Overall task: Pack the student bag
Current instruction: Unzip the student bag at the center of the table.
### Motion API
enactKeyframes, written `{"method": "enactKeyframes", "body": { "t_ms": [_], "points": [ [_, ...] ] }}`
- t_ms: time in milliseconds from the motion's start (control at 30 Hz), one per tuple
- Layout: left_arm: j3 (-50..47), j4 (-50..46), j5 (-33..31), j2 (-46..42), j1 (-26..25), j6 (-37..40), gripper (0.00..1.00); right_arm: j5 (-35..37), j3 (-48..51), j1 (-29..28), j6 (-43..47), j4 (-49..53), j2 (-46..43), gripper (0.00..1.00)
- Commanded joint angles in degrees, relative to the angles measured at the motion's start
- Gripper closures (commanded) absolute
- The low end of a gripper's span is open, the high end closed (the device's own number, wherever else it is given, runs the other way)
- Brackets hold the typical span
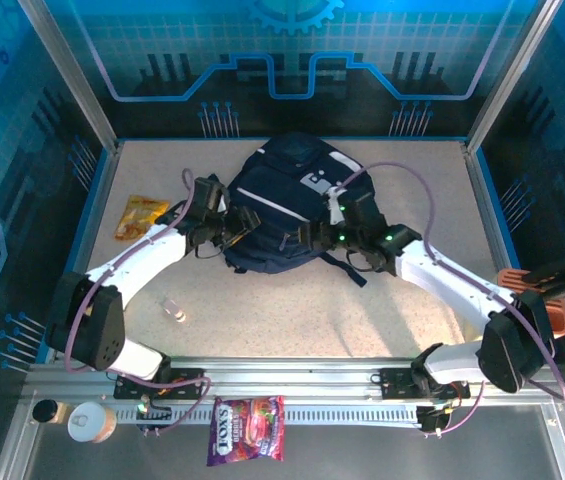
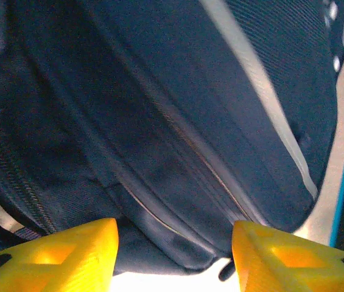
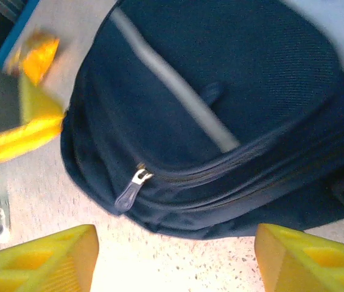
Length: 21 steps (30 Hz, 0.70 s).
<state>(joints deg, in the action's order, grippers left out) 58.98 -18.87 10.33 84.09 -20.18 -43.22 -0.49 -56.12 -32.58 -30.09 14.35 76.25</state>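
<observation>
Top external view: the student bag is seen lying flat at the middle of the speckled table, its grey-white patch turned up and a black strap trailing off its near edge. Both arms are reached in to the bag's near side, the left from the left and the right from the right.

Left wrist view: the left gripper is seen with its yellow fingers set well apart. The rounded edge of the bag and its zip lines fill the gap between them. Whether the fabric is touched by the pads cannot be told.

Right wrist view: the right gripper is seen spread wide, bare table between its fingers. Nothing is held. The bag lies just beyond the tips, with a zip pull hanging on the closed zip and a grey stripe crossing the top panel.

Also noted in the top view: an orange packet left of the bag, a small clear bottle on the near left of the table, and a purple sweet bag on the front rail.
</observation>
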Motion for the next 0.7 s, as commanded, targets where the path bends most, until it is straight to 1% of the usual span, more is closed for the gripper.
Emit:
{"method": "enactKeyframes", "body": {
  "t_ms": [0, 133, 267, 467, 667],
  "points": [
    [4.0, -6.6, -4.6, -0.5, -3.9, 10.3, 0.46, -2.5, 2.4, 3.6, -9.1, -4.1, -0.2, 0.29],
    [7.6, -6.8, -4.3, 2.1, -8.9, 16.4, 0.46, -6.1, 3.7, 7.0, -13.5, -5.7, 0.3, 0.28],
    [10.5, -7.4, -5.0, 5.5, -13.0, 21.2, 0.48, -8.4, 5.1, 9.1, -16.1, -7.3, 0.6, 0.28],
    [15.0, -11.6, -8.5, 10.3, -15.2, 24.9, 0.55, -10.1, 5.4, 10.5, -18.0, -8.5, 1.2, 0.28],
    [16.8, -13.3, -7.1, 13.3, -15.7, 26.6, 0.59, -11.7, 7.2, 10.8, -19.4, -9.8, 2.4, 0.3]
  ]
}}
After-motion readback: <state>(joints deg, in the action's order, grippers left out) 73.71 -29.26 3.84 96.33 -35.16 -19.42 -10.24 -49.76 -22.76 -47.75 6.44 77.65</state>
